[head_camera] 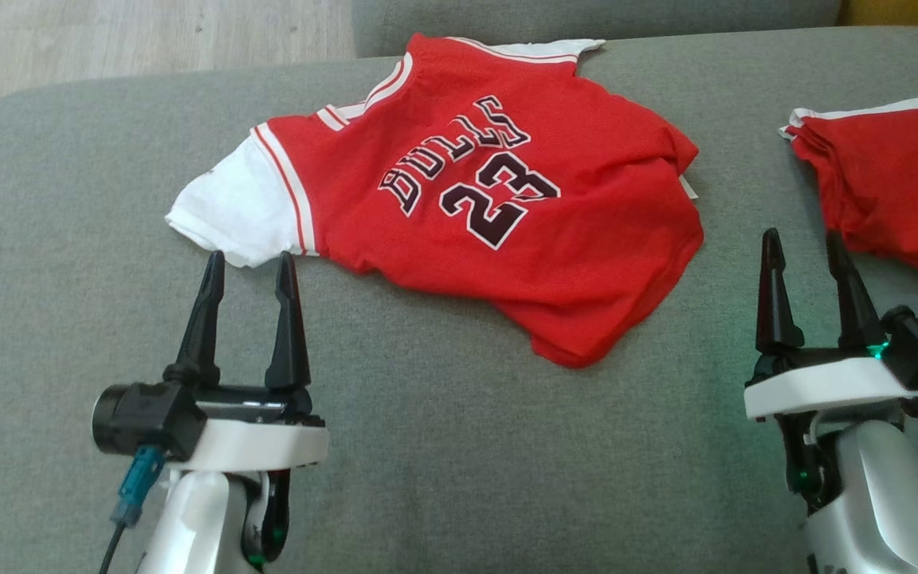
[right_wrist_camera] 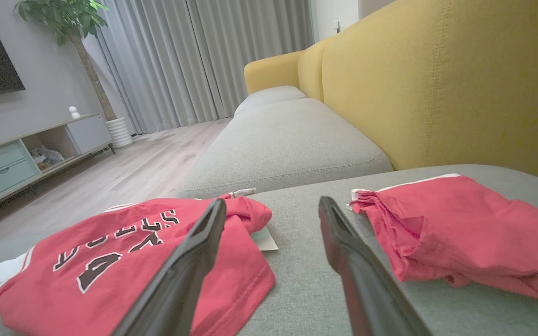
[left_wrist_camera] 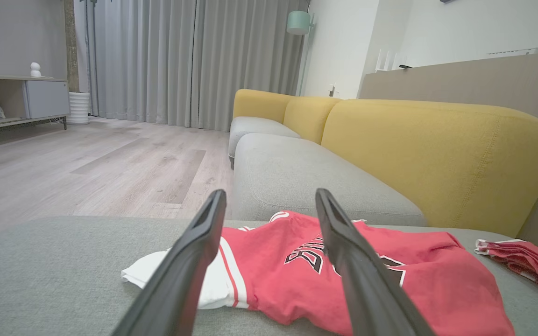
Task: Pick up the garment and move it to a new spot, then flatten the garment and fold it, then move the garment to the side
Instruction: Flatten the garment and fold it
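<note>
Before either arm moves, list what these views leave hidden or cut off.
- Second red garment: head view's right edge cuts it off.
- Jersey number: left wrist view, partly behind the left gripper's finger.
- White tag by the jersey's hem: right wrist view, too small to read.
- Jersey's underside: every view, pressed against the sofa cushion.

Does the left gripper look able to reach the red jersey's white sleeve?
Probably yes: the open left gripper points at the white sleeve, and nothing lies on the grey cushion between them.
</note>
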Controlling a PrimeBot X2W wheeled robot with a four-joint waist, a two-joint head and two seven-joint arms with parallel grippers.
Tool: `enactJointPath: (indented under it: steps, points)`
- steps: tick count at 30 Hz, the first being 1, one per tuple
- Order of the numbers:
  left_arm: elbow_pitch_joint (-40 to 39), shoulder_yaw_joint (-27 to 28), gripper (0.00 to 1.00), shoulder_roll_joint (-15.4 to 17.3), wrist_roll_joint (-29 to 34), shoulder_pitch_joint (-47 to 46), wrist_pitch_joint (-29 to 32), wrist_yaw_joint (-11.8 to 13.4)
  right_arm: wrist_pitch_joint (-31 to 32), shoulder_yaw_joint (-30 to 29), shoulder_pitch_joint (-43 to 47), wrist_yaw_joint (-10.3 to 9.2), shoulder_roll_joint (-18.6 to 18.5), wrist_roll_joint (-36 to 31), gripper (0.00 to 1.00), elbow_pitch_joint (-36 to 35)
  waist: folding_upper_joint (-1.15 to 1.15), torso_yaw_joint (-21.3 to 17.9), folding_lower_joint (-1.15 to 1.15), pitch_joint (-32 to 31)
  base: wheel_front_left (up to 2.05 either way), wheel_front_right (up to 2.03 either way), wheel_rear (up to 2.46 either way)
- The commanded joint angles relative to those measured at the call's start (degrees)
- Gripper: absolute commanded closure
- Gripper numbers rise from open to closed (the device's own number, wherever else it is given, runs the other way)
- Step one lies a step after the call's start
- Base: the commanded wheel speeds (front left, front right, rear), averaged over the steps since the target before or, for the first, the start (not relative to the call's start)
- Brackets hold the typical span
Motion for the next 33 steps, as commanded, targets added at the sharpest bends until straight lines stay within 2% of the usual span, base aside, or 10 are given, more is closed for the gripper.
enactJointPath:
  steps: [1, 19, 27, 33]
  points:
    - [-1.5, 2.0, 0.00, 0.6, 0.7, -1.0, -0.3, -0.4, -0.2, 1.9, -1.4, -0.04, 0.4, 0.6, 0.00, -2.7, 0.00, 0.2, 0.01, 0.2, 0.00, 0.00, 0.00]
    - [-1.7, 0.6, 0.00, 0.6, 0.7, -3.5, -0.3, -0.4, 3.5, -1.6, -4.7, -0.04, 0.4, -1.8, 0.00, -5.5, 0.00, 3.6, 0.01, 4.5, 0.00, 0.00, 0.00]
    - [-1.9, -0.9, 0.00, 0.6, 0.3, -5.6, -0.3, -0.2, 10.7, -4.2, -13.7, -0.04, 0.3, -5.2, 0.00, -4.0, 0.00, 5.8, 0.01, 8.1, 0.00, 0.00, 0.00]
    - [-1.8, -2.3, 0.00, 0.6, -0.2, -6.7, -0.3, 0.1, 17.7, -8.3, -19.4, -0.04, -0.6, -8.1, 0.00, 2.6, 0.00, 7.6, 0.01, 10.0, 0.00, 0.00, 0.00]
